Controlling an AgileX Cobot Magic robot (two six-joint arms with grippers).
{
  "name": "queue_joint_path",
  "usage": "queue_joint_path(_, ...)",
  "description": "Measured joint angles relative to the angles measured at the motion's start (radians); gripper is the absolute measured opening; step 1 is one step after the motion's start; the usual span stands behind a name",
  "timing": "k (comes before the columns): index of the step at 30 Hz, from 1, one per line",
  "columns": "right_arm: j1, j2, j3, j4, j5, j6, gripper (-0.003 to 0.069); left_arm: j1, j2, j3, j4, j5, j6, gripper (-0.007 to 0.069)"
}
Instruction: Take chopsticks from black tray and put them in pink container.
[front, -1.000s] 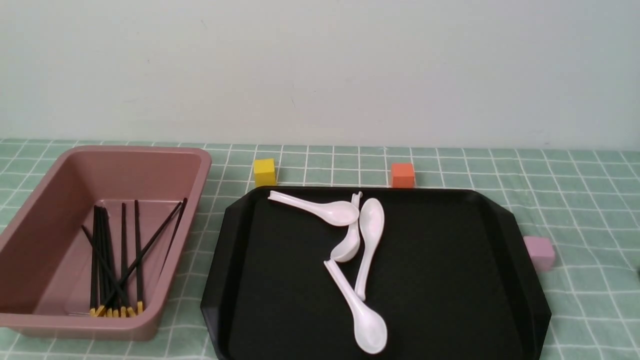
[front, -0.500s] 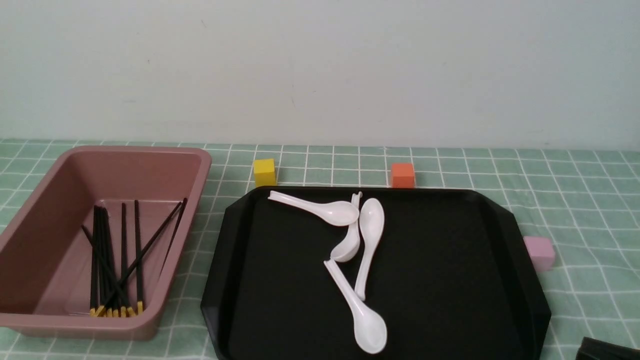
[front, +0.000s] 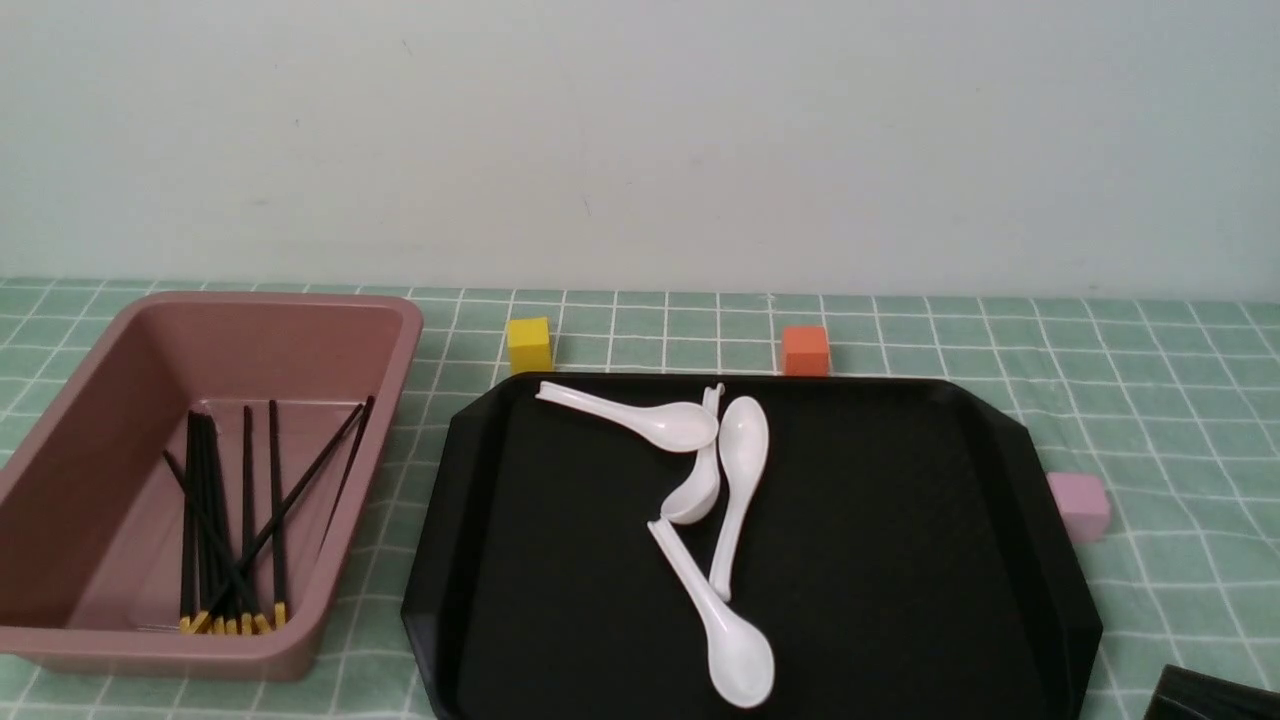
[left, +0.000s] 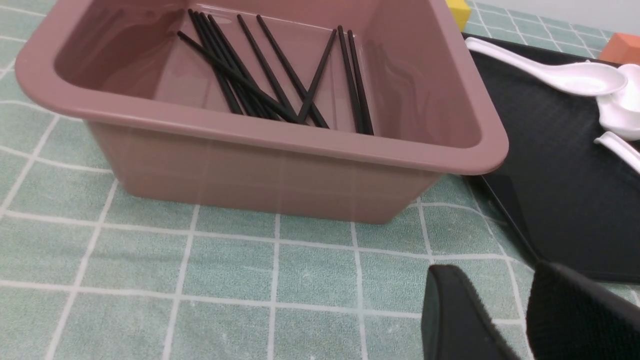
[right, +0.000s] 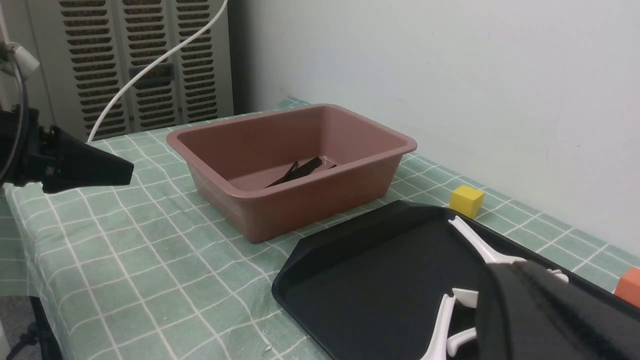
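Several black chopsticks (front: 203, 500) with yellow bands lie inside the pink container (front: 290, 300) at the left, also visible in the left wrist view as chopsticks (left: 239, 80) in the pink container (left: 280, 135). The black tray (front: 900, 520) holds only white spoons (front: 735, 655). My left gripper (left: 497, 274) hovers over the cloth in front of the container's near corner, open and empty. It is out of the front view. My right gripper (right: 505, 275) is shut with nothing in it, off the tray's (right: 380, 270) near right corner. Only its edge (front: 1215, 695) shows in the front view.
A yellow cube (front: 529, 344) and an orange cube (front: 805, 350) stand behind the tray. A small pale pink cube (front: 1080, 505) sits against the tray's right rim. The green checked cloth covers the table, and a wall rises close behind.
The right gripper has come down from the right edge of the front view to its bottom right corner. The chopsticks, spoons and container have not moved.
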Motion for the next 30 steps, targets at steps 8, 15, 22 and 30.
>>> queue_joint_path(8, 0.000, 0.000, 0.000, 0.000, 0.000, 0.000, 0.0014, 0.000, 0.000, 0.000, 0.000, 0.000, 0.000, 0.0239)
queue_joint_path(15, 0.000, -0.022, 0.002, 0.005, 0.000, -0.004, 0.0022, 0.000, 0.000, 0.000, 0.000, 0.000, 0.000, 0.0239)
queue_joint_path(22, -0.175, -0.094, 0.078, 0.175, 0.003, -0.211, 0.0031, 0.000, 0.000, 0.000, 0.000, 0.000, 0.000, 0.0239)
queue_joint_path(30, -0.556, -0.246, 0.240, 0.296, 0.023, -0.306, 0.0035, 0.000, 0.000, 0.000, 0.000, 0.000, 0.000, 0.0238)
